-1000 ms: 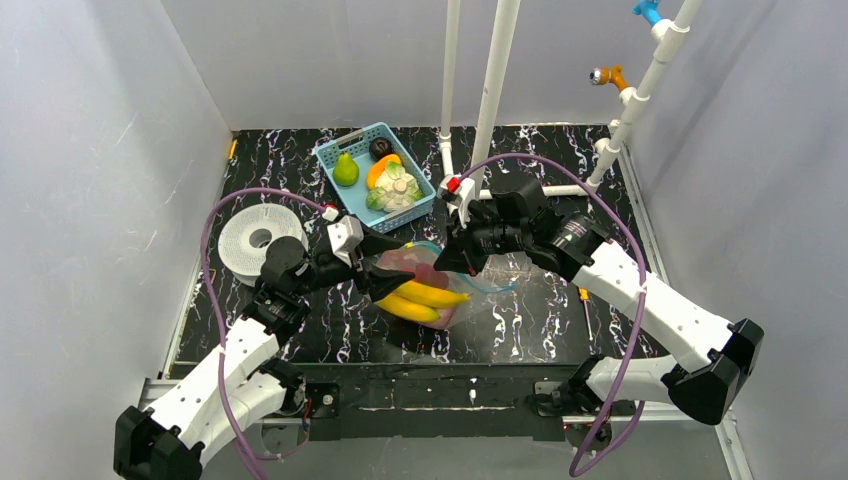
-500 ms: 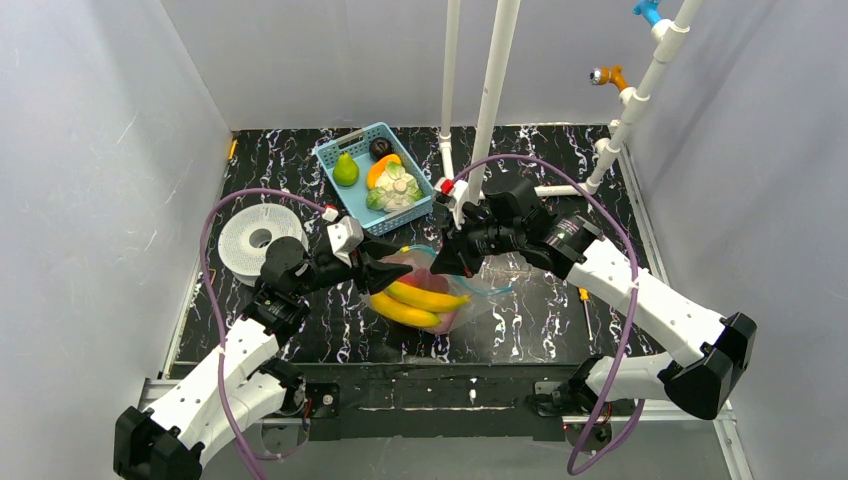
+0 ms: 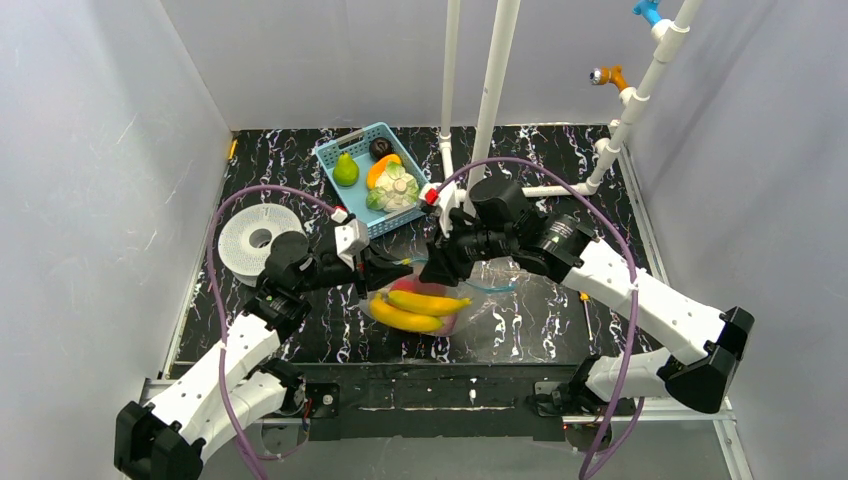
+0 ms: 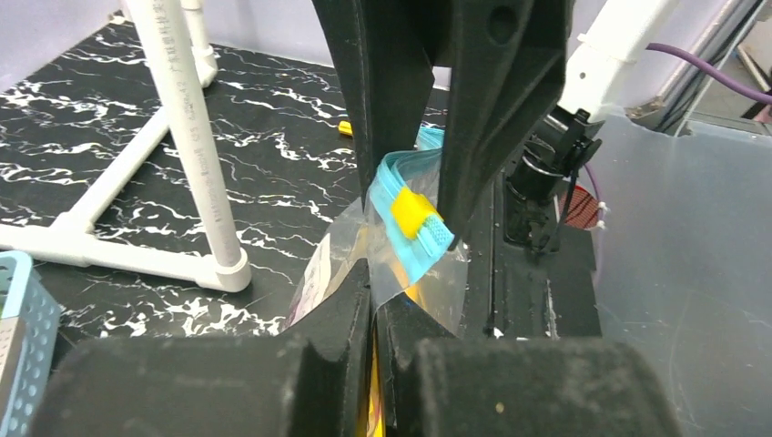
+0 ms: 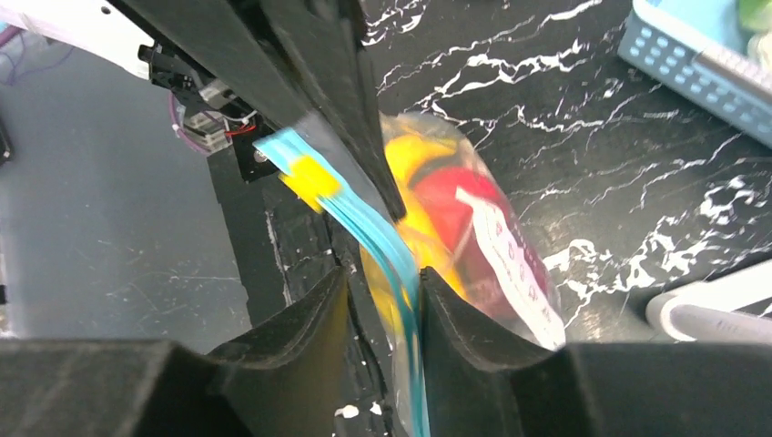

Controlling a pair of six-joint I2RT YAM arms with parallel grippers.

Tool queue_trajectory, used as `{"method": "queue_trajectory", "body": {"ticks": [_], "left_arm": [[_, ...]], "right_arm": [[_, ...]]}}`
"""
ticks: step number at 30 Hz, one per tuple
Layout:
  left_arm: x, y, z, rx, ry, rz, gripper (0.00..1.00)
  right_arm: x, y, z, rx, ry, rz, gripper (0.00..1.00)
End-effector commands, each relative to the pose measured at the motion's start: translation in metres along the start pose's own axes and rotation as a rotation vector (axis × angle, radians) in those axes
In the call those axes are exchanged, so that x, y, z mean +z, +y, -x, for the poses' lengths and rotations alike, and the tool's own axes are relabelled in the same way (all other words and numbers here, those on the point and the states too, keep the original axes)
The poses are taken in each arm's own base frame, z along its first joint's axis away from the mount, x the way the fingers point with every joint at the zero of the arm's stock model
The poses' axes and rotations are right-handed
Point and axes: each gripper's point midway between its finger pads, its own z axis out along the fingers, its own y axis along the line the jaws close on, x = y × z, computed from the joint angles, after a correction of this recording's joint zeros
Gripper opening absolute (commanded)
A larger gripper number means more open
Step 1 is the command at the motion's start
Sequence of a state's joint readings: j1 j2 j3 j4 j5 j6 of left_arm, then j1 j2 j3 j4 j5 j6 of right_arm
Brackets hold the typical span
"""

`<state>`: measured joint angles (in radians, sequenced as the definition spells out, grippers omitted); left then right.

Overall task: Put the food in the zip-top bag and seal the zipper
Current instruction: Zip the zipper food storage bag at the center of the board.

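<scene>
Zip-top bag (image 3: 482, 298) holds bananas (image 3: 420, 308) and red apple (image 5: 455, 196), left pincer (image 4: 373, 296) clamped on it, right pincer (image 5: 384, 282) parted around zipper (image 5: 364, 228).

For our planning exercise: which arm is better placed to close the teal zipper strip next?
Likely right: the open right fingers straddle the teal zipper strip of the clear plastic bag, which the left fingers pinch steady.

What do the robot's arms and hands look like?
The left arm and right arm have white shells, black joints and a looping purple cable each. The left hand and right hand are matte black with two tapered fingers, a small red mark behind each.
</scene>
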<state>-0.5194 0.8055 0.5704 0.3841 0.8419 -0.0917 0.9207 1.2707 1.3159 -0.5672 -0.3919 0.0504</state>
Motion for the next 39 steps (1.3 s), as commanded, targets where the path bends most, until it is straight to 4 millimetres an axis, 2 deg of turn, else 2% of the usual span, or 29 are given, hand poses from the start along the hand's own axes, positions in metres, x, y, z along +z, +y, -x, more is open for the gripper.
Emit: {"method": "queue_trajectory", "body": {"ticks": [1,6,14,23,29,30,32,33,39], "left_arm": [[0.005,-0.014,0.018,-0.016,0.012,-0.103,0.0],[0.006,-0.015,0.015,-0.047,0.039,-0.12,0.0],[0.006,-0.017,0.017,-0.048,0.04,-0.124,0.0],[0.005,-0.019,0.018,-0.044,0.039,-0.133,0.0],[0.005,-0.022,0.019,-0.045,0.034,-0.151,0.0],[0.005,-0.022,0.019,-0.046,0.034,-0.151,0.0],[0.006,-0.021,0.018,-0.052,0.038,-0.151,0.0],[0.006,-0.021,0.017,-0.052,0.039,-0.15,0.0],[0.006,-0.021,0.017,-0.055,0.042,-0.151,0.0]], "right_arm": [[-0.001,0.006,0.037,-0.152,-0.056,-0.045,0.44],[0.007,0.009,0.049,-0.226,-0.05,-0.076,0.45],[0.004,0.022,0.05,-0.283,-0.078,-0.043,0.43],[0.006,0.023,0.053,-0.287,-0.093,-0.038,0.02],[0.005,0.029,0.049,-0.279,-0.089,-0.003,0.01],[0.005,0.029,0.049,-0.274,-0.087,-0.003,0.04],[0.005,0.028,0.051,-0.266,-0.093,-0.012,0.17],[0.005,0.028,0.052,-0.267,-0.095,-0.013,0.19],[0.002,0.031,0.055,-0.273,-0.111,-0.008,0.19]]}}
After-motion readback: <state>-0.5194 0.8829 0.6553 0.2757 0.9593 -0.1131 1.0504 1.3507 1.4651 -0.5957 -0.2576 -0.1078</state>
